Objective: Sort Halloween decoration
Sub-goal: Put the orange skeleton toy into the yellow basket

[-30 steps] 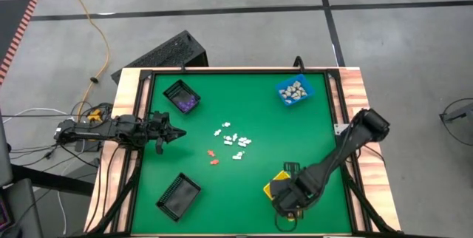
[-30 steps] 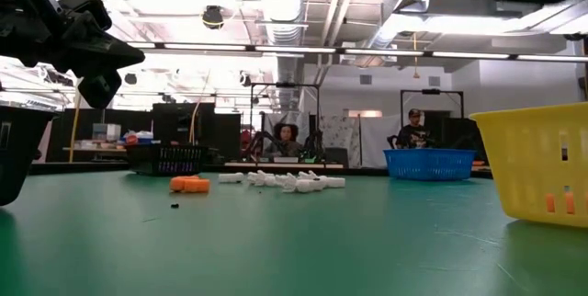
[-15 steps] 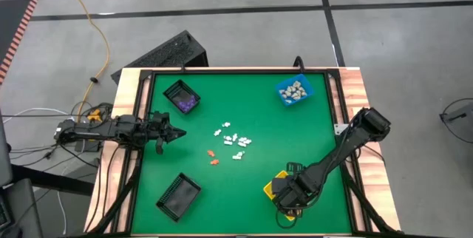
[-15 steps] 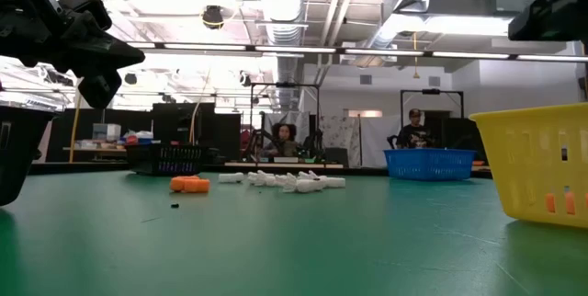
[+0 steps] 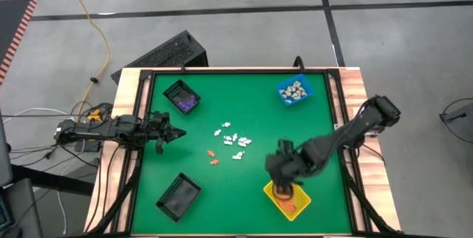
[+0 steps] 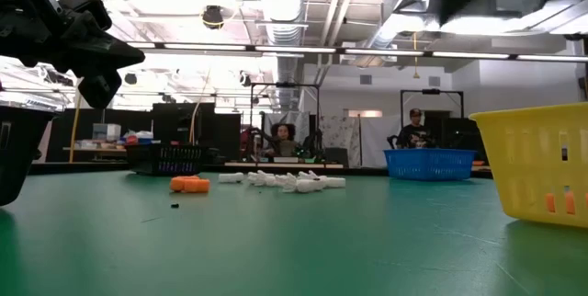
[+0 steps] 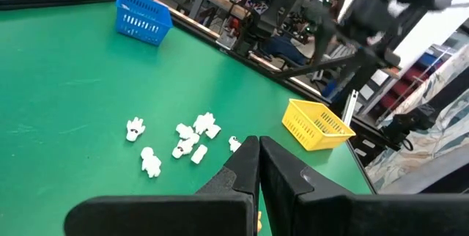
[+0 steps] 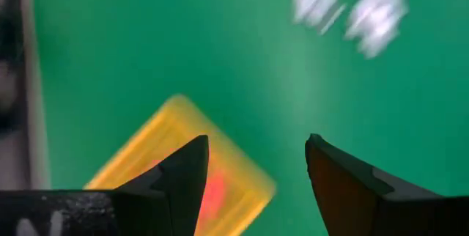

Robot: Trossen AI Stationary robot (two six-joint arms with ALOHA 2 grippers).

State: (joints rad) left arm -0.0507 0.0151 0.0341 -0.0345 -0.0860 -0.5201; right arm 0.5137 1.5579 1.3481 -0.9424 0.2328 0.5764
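White Halloween decoration pieces (image 5: 233,138) lie loose at the table's middle, with two orange ones (image 5: 213,157) beside them. My right gripper (image 8: 256,170) hangs open and empty above the far corner of the yellow bin (image 5: 290,199), tilted down. Orange pieces (image 8: 212,192) lie in that bin. My left gripper (image 5: 177,133) waits shut and level at the table's left edge; the left wrist view shows its fingers (image 7: 258,170) closed together. The white pieces (image 7: 183,141) lie ahead of it.
A black bin with purple pieces (image 5: 182,96) stands at the far left. A blue bin with beige pieces (image 5: 294,92) stands at the far right. Another black bin (image 5: 178,195) sits at the near left. People sit in the room behind the table (image 6: 287,140).
My right gripper has risen from over the yellow bin and swung toward the table's middle, tipping less steeply down. The bin, covered by the arm before, now shows with orange pieces in it. The loose pieces have stayed where they were.
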